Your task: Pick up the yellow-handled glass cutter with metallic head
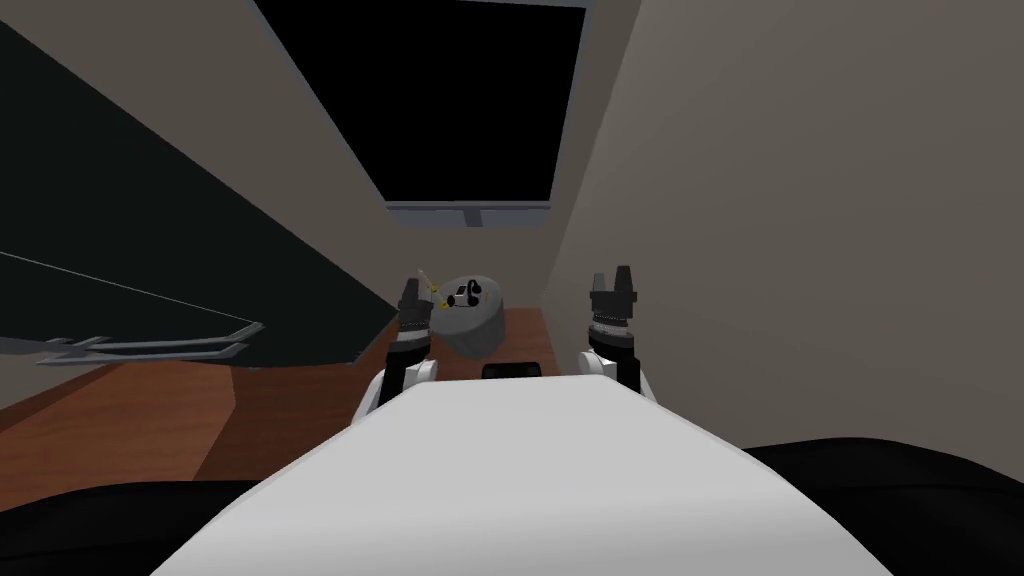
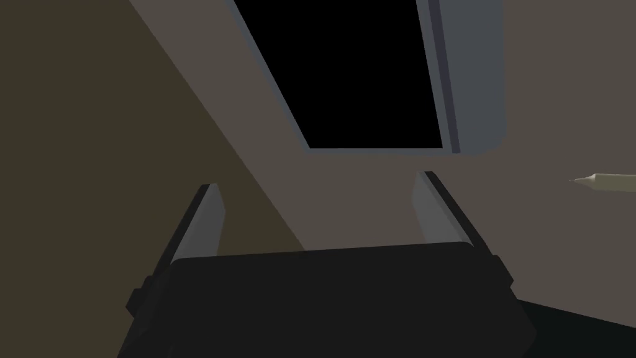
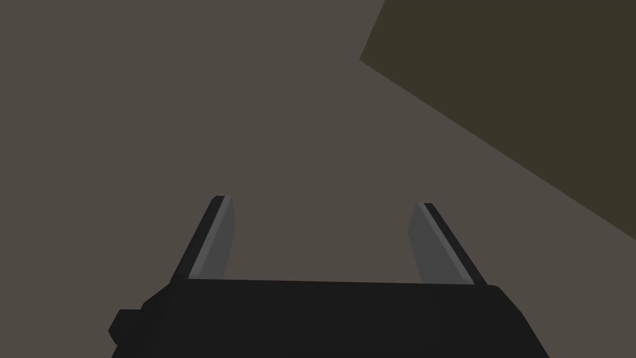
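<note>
Both tools stand open on either side of a low, round grey table (image 1: 482, 330) in the middle of the head view.

The yellow-handled glass cutter (image 1: 436, 291), a thin pale stick with small yellow parts, sits at the left edge of the table's top, just beside a small black object (image 1: 466, 293). The left tool (image 1: 411, 292) is upright just left of the cutter, and I cannot tell whether they touch. In its wrist view the left tool (image 2: 318, 205) has its fingers spread wide, with a pale pointed tip (image 2: 599, 181) off to one side. The right tool (image 1: 612, 280) stands right of centre, well apart from the table, and its fingers (image 3: 218, 239) are equally spread. A brown wooden floor (image 1: 150, 420) lies at the lower left, below a dark cabinet (image 1: 150, 250).
</note>
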Tool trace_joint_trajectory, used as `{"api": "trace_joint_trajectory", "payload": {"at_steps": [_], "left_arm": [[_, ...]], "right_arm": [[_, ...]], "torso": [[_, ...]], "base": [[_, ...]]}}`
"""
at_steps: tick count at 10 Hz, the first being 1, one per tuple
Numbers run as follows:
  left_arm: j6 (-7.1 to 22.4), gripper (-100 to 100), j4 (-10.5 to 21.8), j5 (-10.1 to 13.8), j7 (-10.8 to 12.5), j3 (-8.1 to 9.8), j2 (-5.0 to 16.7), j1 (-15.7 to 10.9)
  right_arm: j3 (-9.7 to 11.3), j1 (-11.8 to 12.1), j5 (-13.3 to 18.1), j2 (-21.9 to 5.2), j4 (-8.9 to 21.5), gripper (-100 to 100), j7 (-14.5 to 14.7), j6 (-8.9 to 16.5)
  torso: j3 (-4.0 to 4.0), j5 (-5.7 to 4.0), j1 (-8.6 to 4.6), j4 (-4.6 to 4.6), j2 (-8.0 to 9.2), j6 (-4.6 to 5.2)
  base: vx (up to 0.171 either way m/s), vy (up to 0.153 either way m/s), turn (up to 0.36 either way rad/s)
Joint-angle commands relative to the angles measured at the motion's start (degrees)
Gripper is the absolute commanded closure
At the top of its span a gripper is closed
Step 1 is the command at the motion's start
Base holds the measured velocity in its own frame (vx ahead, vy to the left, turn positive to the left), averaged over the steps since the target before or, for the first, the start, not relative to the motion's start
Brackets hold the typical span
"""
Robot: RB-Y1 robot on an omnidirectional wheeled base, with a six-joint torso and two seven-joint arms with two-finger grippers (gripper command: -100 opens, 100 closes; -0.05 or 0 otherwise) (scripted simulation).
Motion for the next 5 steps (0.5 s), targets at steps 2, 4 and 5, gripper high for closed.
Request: {"api": "trace_joint_trajectory", "payload": {"at_steps": [2,4,5], "left_arm": [[1.86,-100,1.93,-3.13,1.51,0.68,3.88,1.81],[3.6,-100,4.18,-5.68,2.92,1.3,6.67,3.23],[4.58,-100,5.46,-6.95,3.71,1.57,8.04,4.01]], "right_arm": [[0.0,0.0,0.0,0.0,0.0,0,0.0,0.0],[0.0,0.0,0.0,0.0,0.0,0,0.0,0.0],[0.0,0.0,0.0,0.0,0.0,0,0.0,0.0]], "torso": [[0.01,0.0,0.02,0.01,0.02,0.01],[0.07,0.01,0.06,0.03,0.12,0.0],[0.05,0.0,-0.02,0.02,0.07,0.0]], "base": [[-0.188,0.0,-0.329],[-0.194,-0.023,-0.35],[-0.168,-0.057,-0.356]]}}
